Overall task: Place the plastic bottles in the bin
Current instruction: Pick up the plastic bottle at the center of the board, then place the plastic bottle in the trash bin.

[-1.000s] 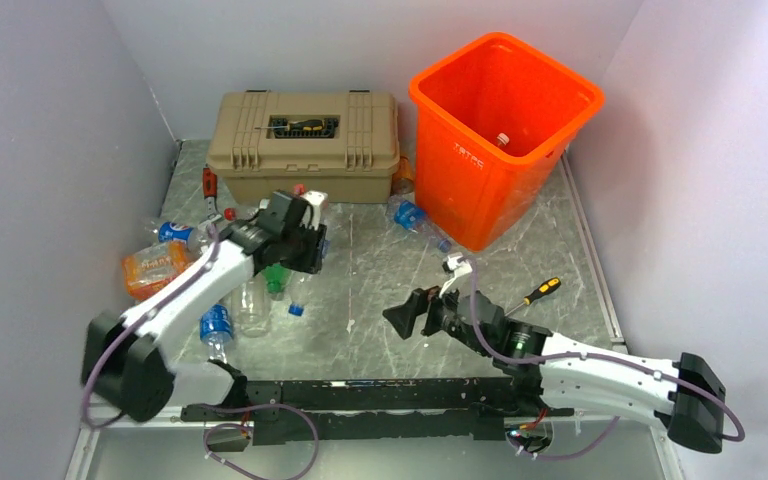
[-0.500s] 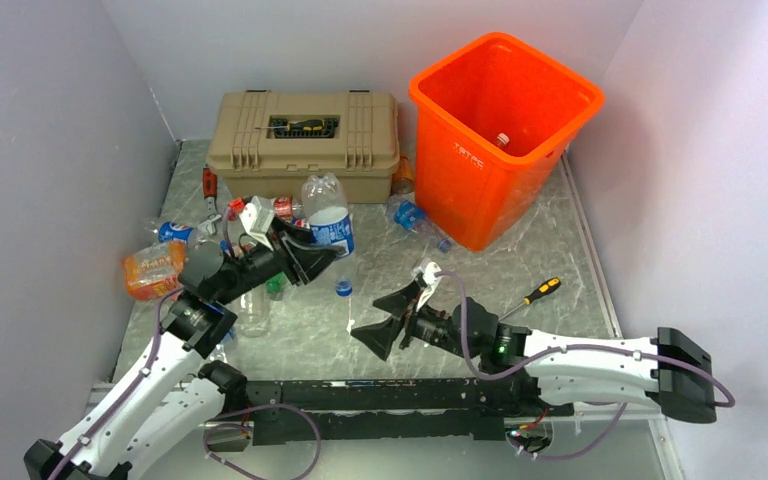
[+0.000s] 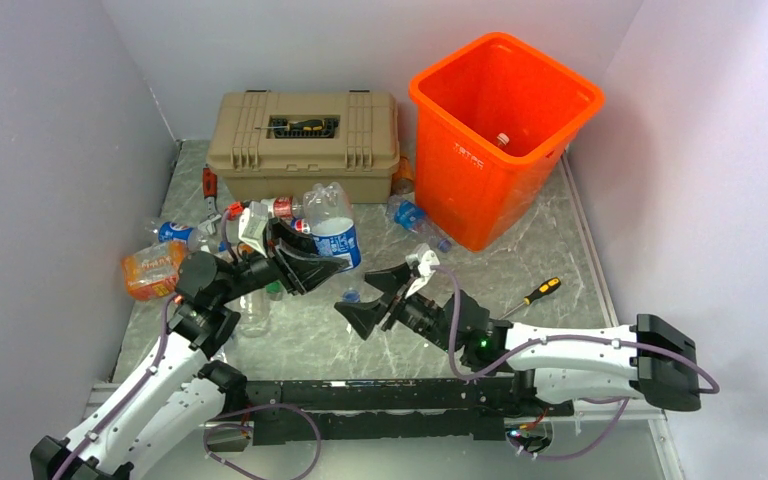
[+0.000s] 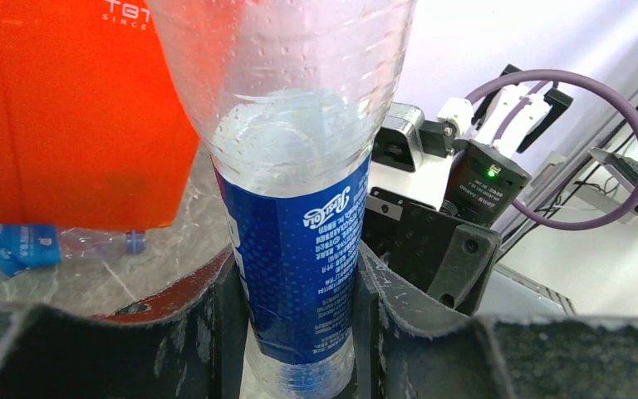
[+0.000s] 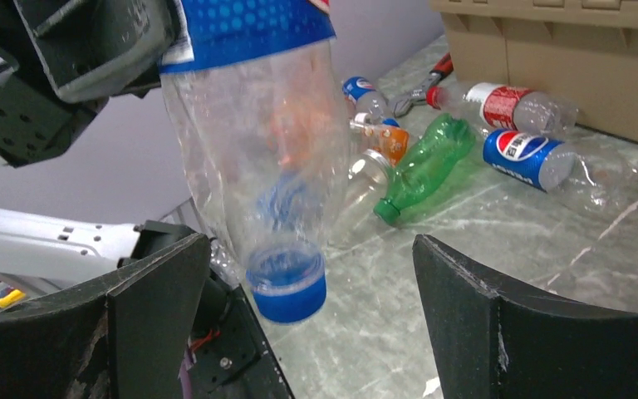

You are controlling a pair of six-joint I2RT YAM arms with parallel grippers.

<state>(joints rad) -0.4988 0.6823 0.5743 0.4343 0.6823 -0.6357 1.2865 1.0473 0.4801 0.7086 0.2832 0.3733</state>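
Observation:
My left gripper is shut on a clear plastic bottle with a blue Pepsi label, held off the table. In the left wrist view the fingers press both sides of the bottle's label. Its blue cap hangs between the wide-open jaws of my right gripper, touching neither finger. In the top view the right gripper stands just right of the held bottle. The orange bin is at the back right with one bottle inside. More bottles lie at the left.
A tan toolbox sits at the back, left of the bin. A yellow-handled screwdriver lies on the table at the right. One blue-labelled bottle lies at the bin's foot. Walls close in on three sides.
The left arm has lifted the Pepsi bottle out of the pile and carried it rightward toward the middle. The right gripper has moved left up to the bottle's cap end.

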